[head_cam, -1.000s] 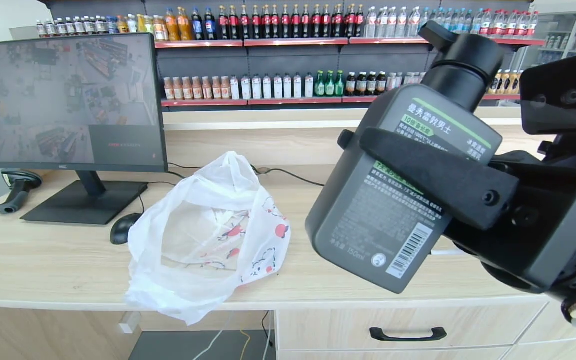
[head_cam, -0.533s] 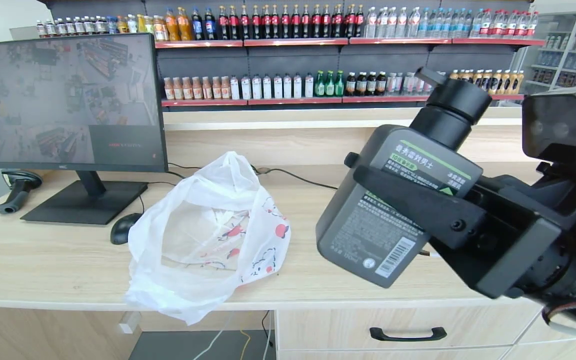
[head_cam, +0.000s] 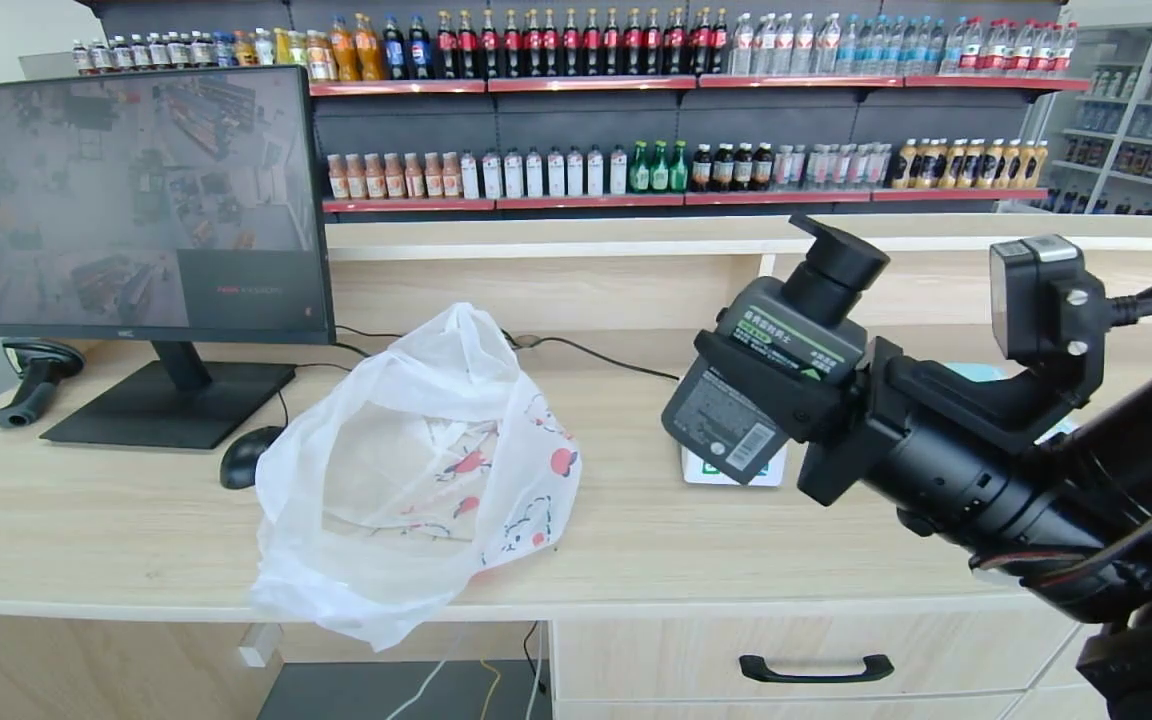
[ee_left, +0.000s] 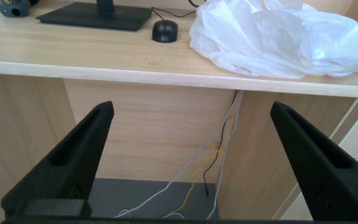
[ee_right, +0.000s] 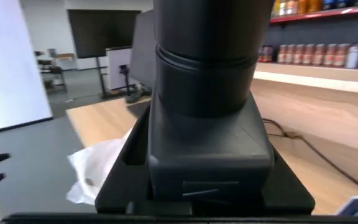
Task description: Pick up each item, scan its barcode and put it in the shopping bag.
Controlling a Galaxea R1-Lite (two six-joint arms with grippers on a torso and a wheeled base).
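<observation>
The bottle [head_cam: 728, 422] is flat, of dark grey plastic with a round black cap. It is held tilted in the air above the right part of the wooden counter [head_cam: 86, 520], with its barcode turned to the head camera. The right gripper [head_cam: 786, 398] is clenched on its middle; one black finger crosses the label and hides part of the print. Just behind the bottle a small white payment scanner [head_cam: 771, 472] sits on the counter, mostly covered. To the left lies the shopping bag [head_cam: 416, 470], of thin crumpled white plastic with red drawings, its mouth open. The left gripper [ee_left: 188, 162] hangs before the counter front, below its edge, with fingers spread wide and grasping nothing.
</observation>
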